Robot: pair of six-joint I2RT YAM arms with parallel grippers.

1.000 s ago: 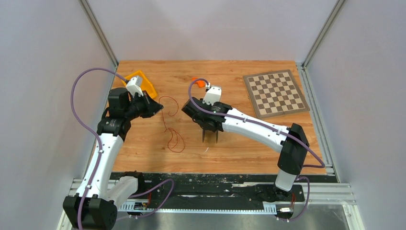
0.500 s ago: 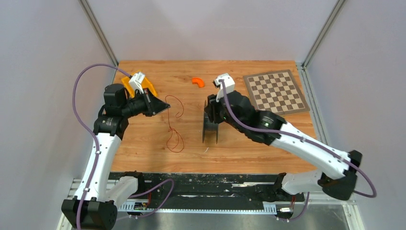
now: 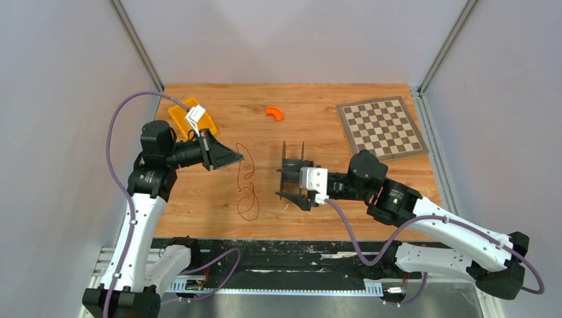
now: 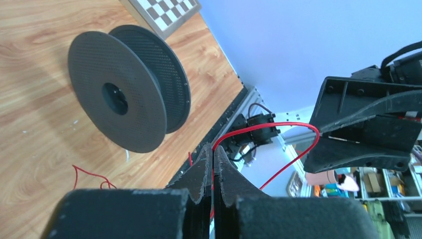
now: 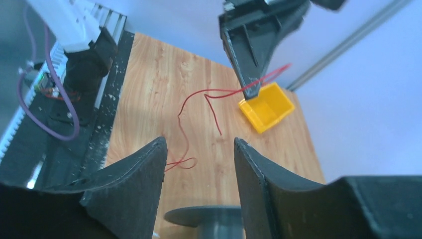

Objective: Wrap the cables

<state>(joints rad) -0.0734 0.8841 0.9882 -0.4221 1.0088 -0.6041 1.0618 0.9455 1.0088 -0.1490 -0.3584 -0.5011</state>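
Left gripper (image 4: pixel 213 152): jaws pressed together, pinching the cable between the fingertips, raised above the table (image 3: pixel 318 119).
Right gripper (image 5: pixel 199 144): fingers partly open and gripping nothing. The spool's rim shows low between them, but they are clear of it.
Cable (image 4: pixel 278 124): a thin red wire that arcs out of the left fingertips, then trails down onto the wood in loose loops between the two arms.
Spool (image 4: pixel 119 94): black, standing on its flange edges mid-table, well below the right fingers, with no wire on it.
Yellow bin (image 5: pixel 266 107): at the far left of the table, behind the left gripper.
Chessboard (image 3: pixel 381 128): at the far right corner, well apart from the wire.
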